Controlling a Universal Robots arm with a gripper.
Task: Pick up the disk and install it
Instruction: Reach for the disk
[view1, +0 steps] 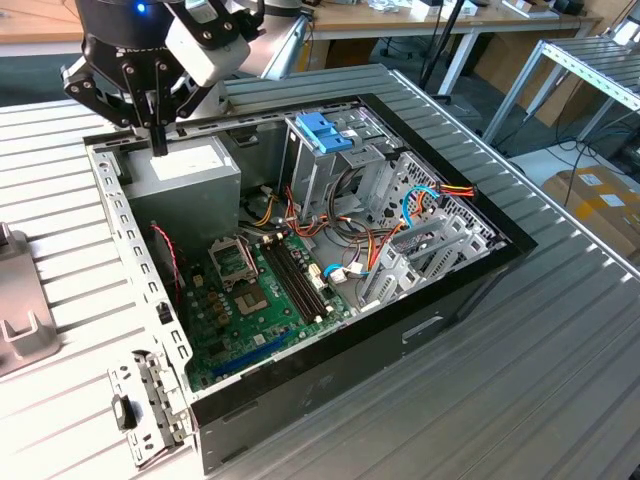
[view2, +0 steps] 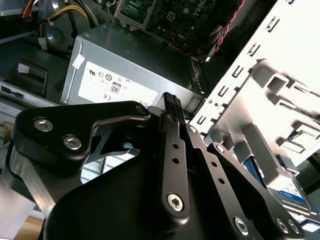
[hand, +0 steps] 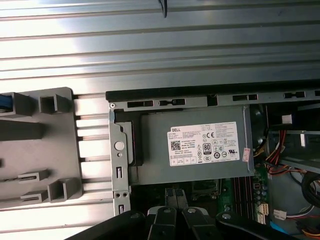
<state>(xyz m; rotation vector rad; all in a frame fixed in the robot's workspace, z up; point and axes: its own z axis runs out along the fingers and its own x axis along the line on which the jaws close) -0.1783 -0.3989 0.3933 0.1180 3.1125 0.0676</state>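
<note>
The pincer (view1: 158, 142) hangs closed and empty just above the grey box (view1: 185, 165) in the open case (view1: 300, 400). The disk (view2: 289, 193) lies outside the case, in the grey holder (view1: 22, 320) on the surface (view1: 560, 380), about 7 o'clock from the pincer in the exterior view. Its long axis I cannot tell. The blue-topped cage (view1: 322, 135) stands at 3 o'clock.
</note>
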